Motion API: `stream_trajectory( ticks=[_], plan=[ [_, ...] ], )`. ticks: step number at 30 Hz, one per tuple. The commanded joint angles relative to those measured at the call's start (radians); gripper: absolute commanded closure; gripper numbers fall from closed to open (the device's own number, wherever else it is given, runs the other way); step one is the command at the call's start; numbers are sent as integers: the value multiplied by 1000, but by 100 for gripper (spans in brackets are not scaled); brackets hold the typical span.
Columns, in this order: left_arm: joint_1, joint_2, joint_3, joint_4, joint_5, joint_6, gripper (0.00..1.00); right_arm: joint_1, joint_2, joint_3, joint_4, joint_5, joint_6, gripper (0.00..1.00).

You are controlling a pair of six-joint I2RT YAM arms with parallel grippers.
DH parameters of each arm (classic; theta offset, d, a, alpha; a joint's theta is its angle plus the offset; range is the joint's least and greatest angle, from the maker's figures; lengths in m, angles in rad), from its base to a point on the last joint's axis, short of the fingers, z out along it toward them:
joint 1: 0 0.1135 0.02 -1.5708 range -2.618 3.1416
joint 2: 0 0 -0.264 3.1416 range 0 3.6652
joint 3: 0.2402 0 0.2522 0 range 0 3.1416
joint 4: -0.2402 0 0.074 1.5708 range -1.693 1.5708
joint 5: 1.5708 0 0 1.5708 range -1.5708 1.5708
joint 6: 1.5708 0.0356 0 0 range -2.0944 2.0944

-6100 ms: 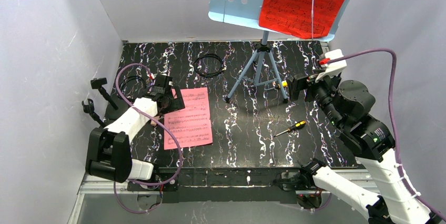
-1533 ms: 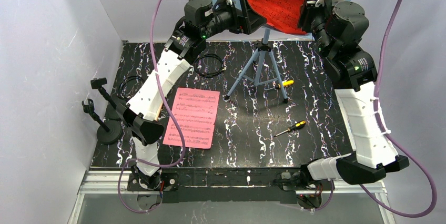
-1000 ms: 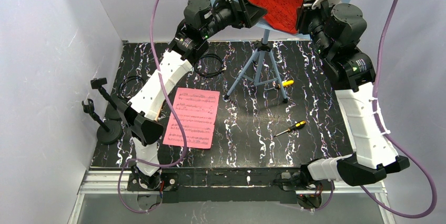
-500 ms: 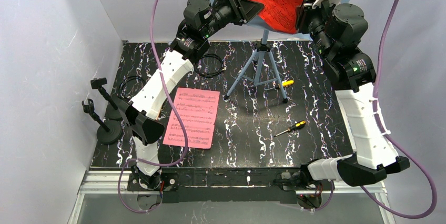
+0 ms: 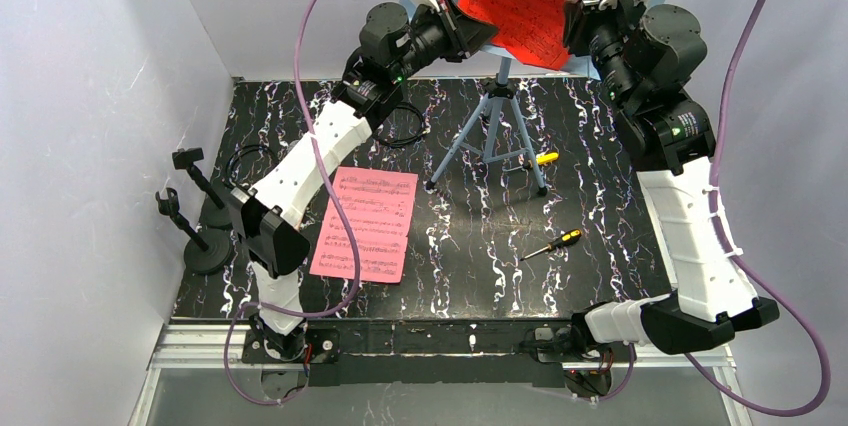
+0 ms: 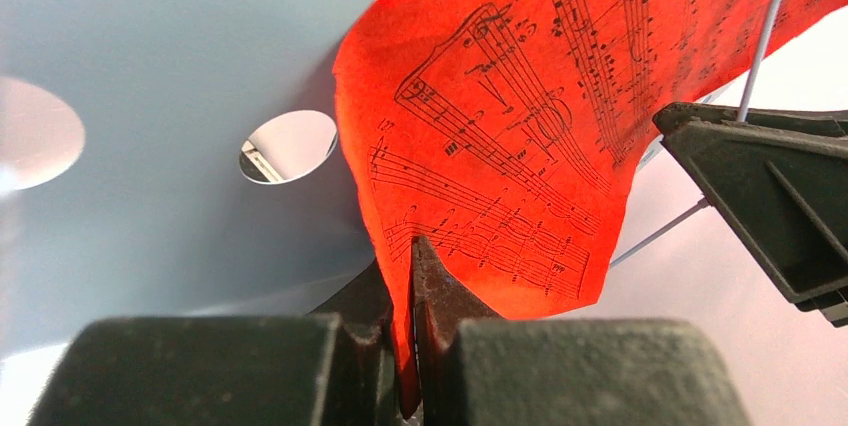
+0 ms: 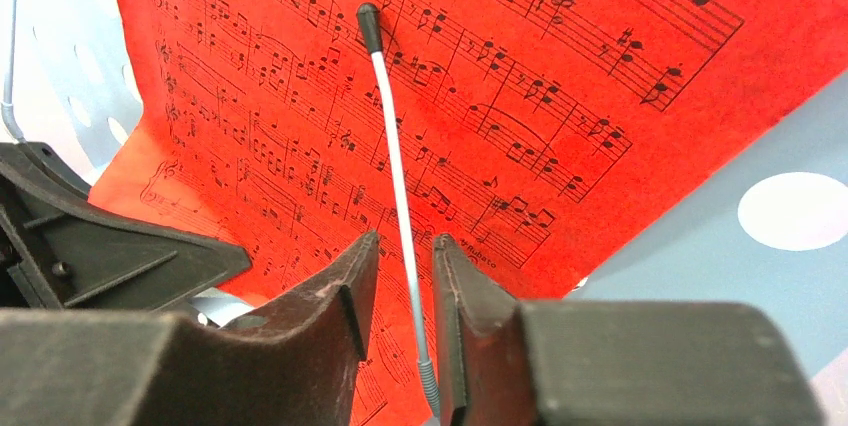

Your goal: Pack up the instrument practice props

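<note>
The red sheet [image 6: 500,126] is propped on the blue stand [image 6: 150,196] at twelve o'clock of the table [image 5: 600,226]. Its bottom corner, at six o'clock in the left wrist view, is pinched between the closed fingers of the left gripper [image 6: 412,258]. At three o'clock of that grip, the stand's wire clip [image 7: 392,136] is straddled by the right gripper [image 7: 405,246], jaws narrowly parted; whether the wire is touched cannot be told. The pink sheet [image 5: 365,223] is laid flat at eight o'clock of the tripod [image 5: 490,141].
</note>
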Motion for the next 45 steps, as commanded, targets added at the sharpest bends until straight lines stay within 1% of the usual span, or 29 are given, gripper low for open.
stream_trajectory(
  ticks=[1,8,11,14,17,21,31,35,39,45],
  plan=[
    [-2,-77,-9,45,-14,9,100,-2,-2,25,83,-19,11,70],
    [-2,-115,-30,45,-37,39,100,-2,-23,14,89,-27,7,86],
    [-2,-134,-47,44,-50,56,100,-1,-39,-2,100,-24,4,91],
    [-2,-153,-65,42,-59,63,100,-1,-50,-20,106,-18,-2,94],
    [-2,-169,-72,25,-75,77,100,-1,-63,-38,113,-7,-4,95],
    [-2,-179,-49,-55,-119,116,100,-2,-76,-64,132,2,-6,96],
    [1,-269,-124,-84,-200,180,100,-2,-91,-89,148,28,-7,96],
    [5,-318,-142,-152,-225,205,100,-2,-88,-89,145,27,-7,96],
    [11,-381,-207,-161,-246,224,100,-2,-90,-99,149,27,-6,95],
    [16,-463,-262,-229,-253,253,100,-2,-93,-114,152,26,-7,93]
  ],
)
